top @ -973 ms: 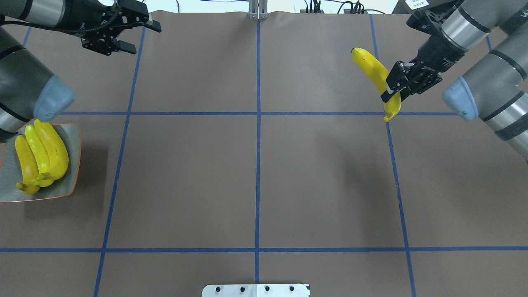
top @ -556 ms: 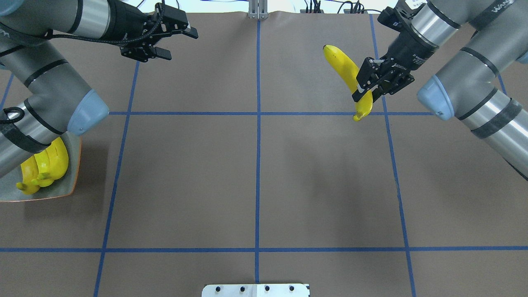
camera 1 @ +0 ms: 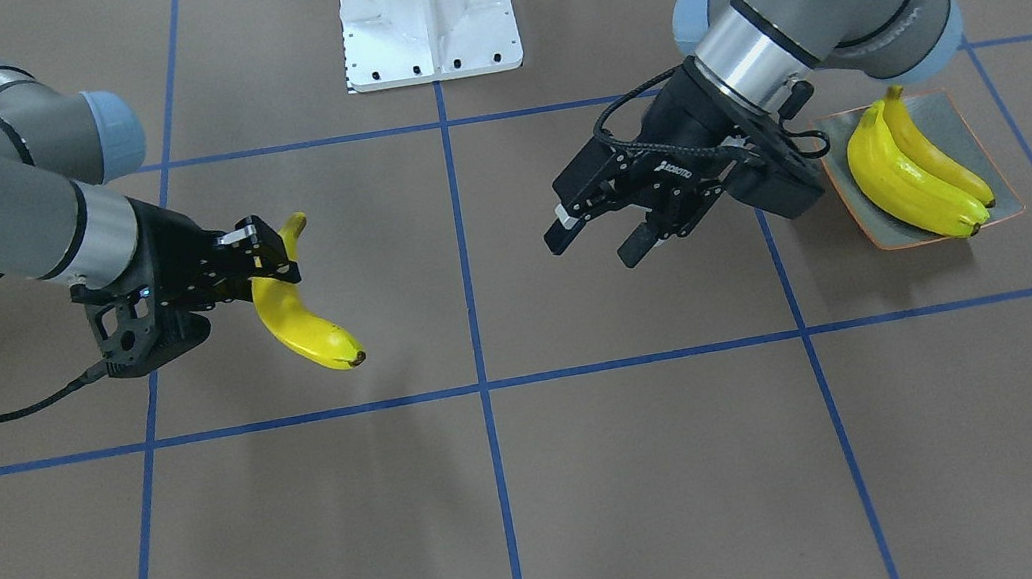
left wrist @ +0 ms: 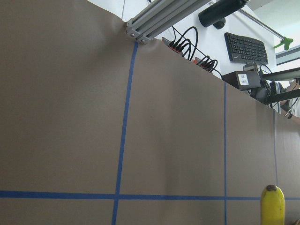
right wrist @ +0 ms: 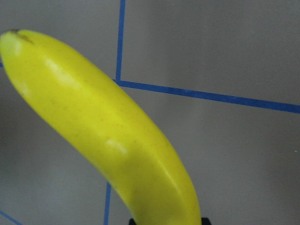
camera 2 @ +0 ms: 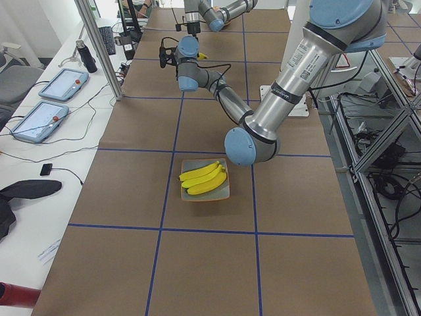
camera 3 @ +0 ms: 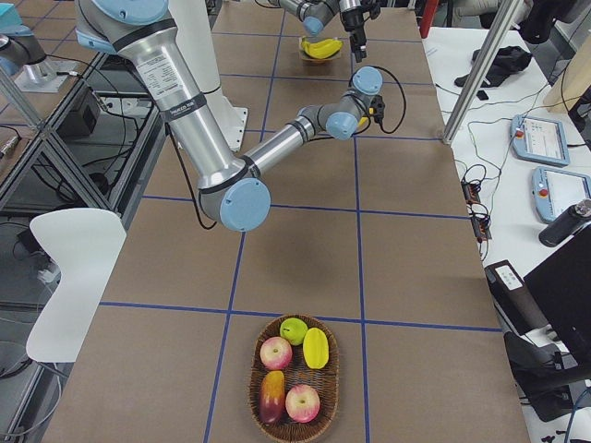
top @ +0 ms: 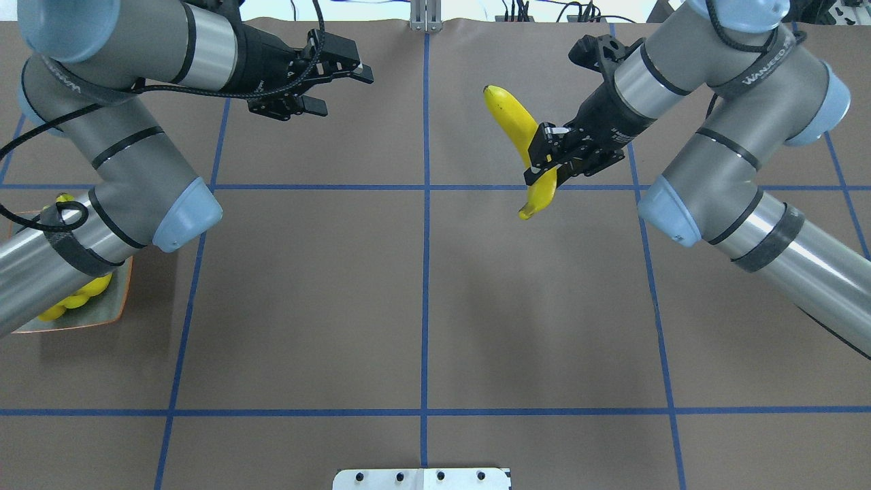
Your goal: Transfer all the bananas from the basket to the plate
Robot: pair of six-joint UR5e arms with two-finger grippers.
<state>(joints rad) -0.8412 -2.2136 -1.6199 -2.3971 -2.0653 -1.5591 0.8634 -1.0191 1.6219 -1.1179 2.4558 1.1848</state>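
A: Banana is pinched in the right end effector, right of centre above the surface, its long axis running far to near.

B: And the left end effector?

A: Spread, empty, left of the banana and nearer the plate holding the other bananas. Both arms have closed toward the middle since a second ago.

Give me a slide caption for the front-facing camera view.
Right hand holds a banana aloft opposite the open left hand; more bananas lie on the plate.
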